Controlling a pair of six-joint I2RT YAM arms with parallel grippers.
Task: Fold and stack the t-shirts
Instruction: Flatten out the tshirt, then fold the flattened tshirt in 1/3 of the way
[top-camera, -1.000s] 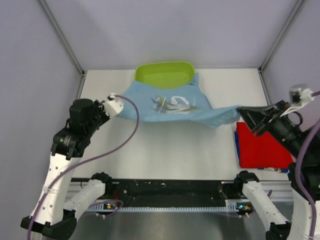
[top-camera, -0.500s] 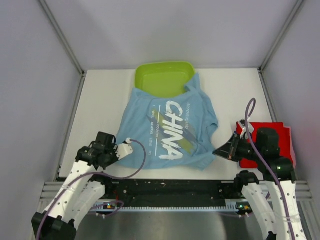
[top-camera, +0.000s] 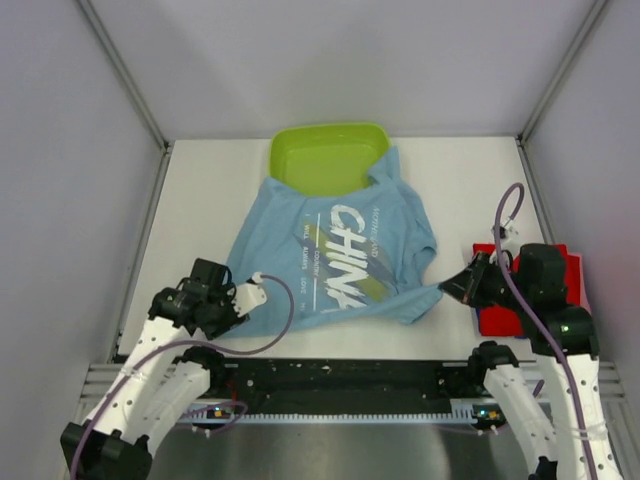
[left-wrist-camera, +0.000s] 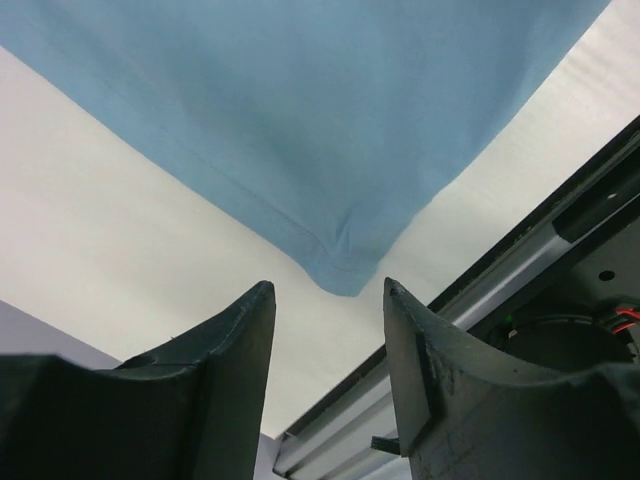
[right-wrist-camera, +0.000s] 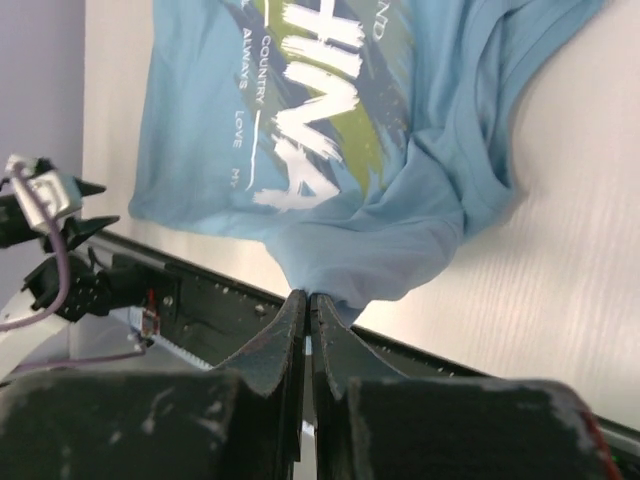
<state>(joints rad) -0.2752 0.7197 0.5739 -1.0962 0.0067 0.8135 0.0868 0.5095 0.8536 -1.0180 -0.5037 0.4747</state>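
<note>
The light blue t-shirt with white CHINA lettering lies spread face up on the white table, its far side lying at the front rim of the lime-green basin. My left gripper stands open at the shirt's near left corner; in the left wrist view that corner lies just beyond the parted fingertips, with nothing between them. My right gripper is shut on the shirt's near right corner, and the cloth bunches into the closed jaws. A folded red t-shirt lies under the right arm.
The black and silver rail runs along the table's near edge, just behind both grippers. Grey walls and slanted frame posts enclose the table on three sides. The left arm's purple cable loops over the shirt's near edge.
Both arms brought the shirt down from the air and laid it flat toward the near edge. The left gripper has opened and let go of its corner; the right stays shut.
</note>
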